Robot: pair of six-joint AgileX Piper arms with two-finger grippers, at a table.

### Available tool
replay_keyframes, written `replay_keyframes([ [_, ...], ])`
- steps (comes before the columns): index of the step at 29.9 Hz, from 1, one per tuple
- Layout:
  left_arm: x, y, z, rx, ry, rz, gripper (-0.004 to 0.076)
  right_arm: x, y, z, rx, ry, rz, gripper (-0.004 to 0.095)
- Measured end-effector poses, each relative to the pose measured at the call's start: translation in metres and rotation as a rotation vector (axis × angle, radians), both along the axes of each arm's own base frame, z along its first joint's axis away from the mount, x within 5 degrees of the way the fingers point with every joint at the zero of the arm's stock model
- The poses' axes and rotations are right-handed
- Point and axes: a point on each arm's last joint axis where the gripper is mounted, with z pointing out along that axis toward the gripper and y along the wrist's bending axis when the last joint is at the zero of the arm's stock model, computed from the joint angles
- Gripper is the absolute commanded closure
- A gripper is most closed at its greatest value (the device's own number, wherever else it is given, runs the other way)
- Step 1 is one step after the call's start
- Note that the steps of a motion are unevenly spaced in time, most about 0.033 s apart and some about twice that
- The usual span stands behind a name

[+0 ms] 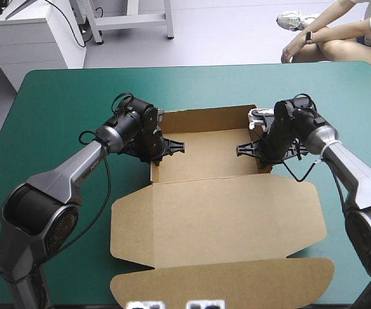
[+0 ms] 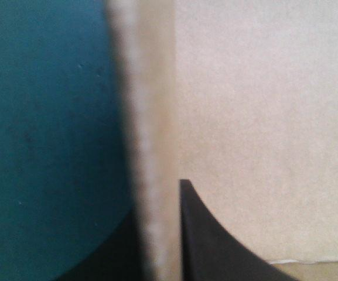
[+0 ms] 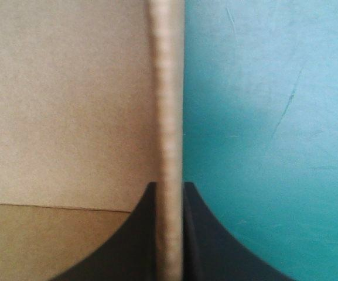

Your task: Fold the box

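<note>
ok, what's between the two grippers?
Only the bare floor of the box, per the high view; left gripper and right gripper each clamp a side wall.

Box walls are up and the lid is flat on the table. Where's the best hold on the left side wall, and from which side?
Take the left side wall by its top edge, coming down from above, with one finger inside the box and one outside. The wall stands upright and thin, so that edge offers two opposed faces. The left end effector straddles it this way.
</note>
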Motion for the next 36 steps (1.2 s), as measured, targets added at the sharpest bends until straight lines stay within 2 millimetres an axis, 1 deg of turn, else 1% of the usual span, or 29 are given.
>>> replay_keyframes([
  [11,-0.001,-0.001,0.0,-0.009,0.009,0.0,0.073,0.0,-0.002,0.0,-0.007,0.003,0.055,0.0926],
  [14,-0.002,-0.001,0.0,-0.008,0.014,0.0,0.0698,0.0,-0.002,0.0,-0.009,0.0,0.08,0.0918],
  [17,-0.002,-0.001,0.0,-0.004,0.019,-0.006,0.0619,0.0,-0.001,0.0,-0.006,-0.002,0.098,0.0891],
  [18,-0.002,-0.001,-0.001,-0.001,0.021,-0.014,0.0589,0.0,-0.001,0.0,-0.003,-0.003,0.1,0.0871],
  [21,-0.003,0.0,0.0,0.012,0.022,-0.038,0.0466,0.0,-0.002,0.0,0.005,-0.005,0.107,0.0784],
  [23,-0.004,0.0,0.0,0.02,0.027,-0.049,0.0382,0.0,-0.001,0.0,0.011,-0.009,0.112,0.0694],
  [24,-0.003,-0.001,0.001,0.019,0.023,-0.052,0.0351,0.0,-0.001,0.0,0.018,-0.008,0.113,0.0654],
  [25,-0.003,-0.001,0.003,0.017,0.02,-0.054,0.0331,0.0,0.0,0.0,0.024,-0.008,0.115,0.0587],
  [27,-0.002,-0.002,0.005,0.013,0.012,-0.057,0.0324,0.001,0.001,0.002,0.032,-0.011,0.117,0.0491],
  [28,-0.001,-0.002,0.007,0.011,0.007,-0.058,0.0324,0.001,0.001,0.003,0.034,-0.015,0.118,0.0417],
  [31,0.0,-0.003,0.012,0.005,-0.008,-0.058,0.0324,0.004,0.002,0.01,0.04,-0.041,0.121,0.0286],
  [33,0.001,-0.003,0.013,0.002,-0.013,-0.058,0.0324,0.007,0.003,0.017,0.045,-0.064,0.121,0.0255],
  [36,0.002,-0.004,0.017,0.0,-0.027,-0.073,0.0325,0.011,0.003,0.03,0.044,-0.105,0.122,0.0255],
])
